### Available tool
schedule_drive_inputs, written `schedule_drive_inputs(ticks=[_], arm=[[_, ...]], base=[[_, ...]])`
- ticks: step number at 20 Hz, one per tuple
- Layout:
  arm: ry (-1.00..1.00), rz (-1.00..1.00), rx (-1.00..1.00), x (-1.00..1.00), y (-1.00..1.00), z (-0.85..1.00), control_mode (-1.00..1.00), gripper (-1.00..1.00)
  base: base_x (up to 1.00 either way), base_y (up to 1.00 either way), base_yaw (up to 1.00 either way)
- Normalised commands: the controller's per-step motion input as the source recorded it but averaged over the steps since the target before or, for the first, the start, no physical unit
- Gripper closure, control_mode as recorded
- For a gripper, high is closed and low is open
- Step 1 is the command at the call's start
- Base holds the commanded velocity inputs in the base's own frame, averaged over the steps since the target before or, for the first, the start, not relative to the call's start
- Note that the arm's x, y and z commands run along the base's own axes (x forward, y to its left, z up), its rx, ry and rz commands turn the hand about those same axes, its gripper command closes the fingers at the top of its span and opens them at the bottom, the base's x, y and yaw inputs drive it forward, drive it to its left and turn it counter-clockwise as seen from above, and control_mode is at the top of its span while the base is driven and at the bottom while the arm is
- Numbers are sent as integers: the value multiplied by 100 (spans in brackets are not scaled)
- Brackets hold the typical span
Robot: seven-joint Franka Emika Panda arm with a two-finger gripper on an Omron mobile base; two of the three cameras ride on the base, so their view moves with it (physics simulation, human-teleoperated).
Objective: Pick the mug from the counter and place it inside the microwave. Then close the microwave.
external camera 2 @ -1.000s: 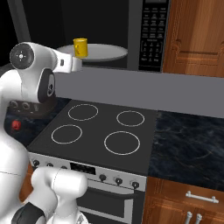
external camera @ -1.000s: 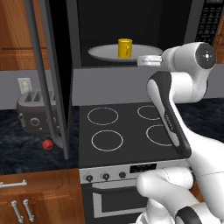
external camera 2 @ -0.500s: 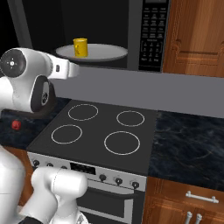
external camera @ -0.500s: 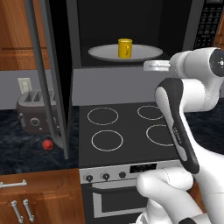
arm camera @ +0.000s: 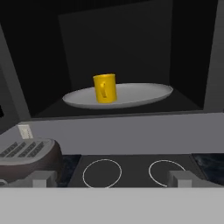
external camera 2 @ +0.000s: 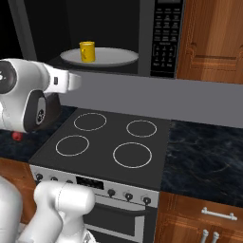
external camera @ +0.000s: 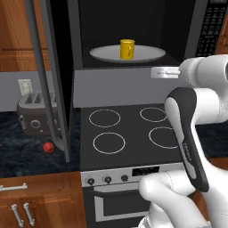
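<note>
Presently, item by item:

Mug (external camera: 127,48): yellow, upright on the white turntable plate (external camera: 147,55) inside the microwave (external camera 2: 163,42), left of the plate's centre, handle turned toward the hand camera.

Gripper (arm camera: 112,179): empty, fingers spread wide, outside the cavity and well apart from the mug, facing it; nothing lies between the two. In the left base view its exact tip position is hard to judge against the grey wall.

Microwave door (external camera: 51,75): swung open to the left, its long grey bar handle (external camera: 41,75) standing out in front of the toaster.

Toaster (external camera: 36,113): dark grey, on the counter (external camera: 26,156) behind the door.

Red round object (external camera: 49,147): on the counter, just beside the door's lower edge.

Stovetop (external camera 2: 107,142): black, four white rings, directly below the microwave.
</note>
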Motion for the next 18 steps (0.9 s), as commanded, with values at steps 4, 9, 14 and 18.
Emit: schedule_drive_inputs(ticks=[4, 9, 14, 18], arm=[[-1, 0, 0, -51, -1, 0, -100, -100], [-5, 1, 0, -68, 0, 0, -100, -100], [-3, 3, 0, -67, 0, 0, -100, -100], [-2, 3, 0, -81, 9, 0, -100, -100]], base=[[0, 0, 0], [0, 0, 0], [0, 0, 0], [0, 0, 0]])
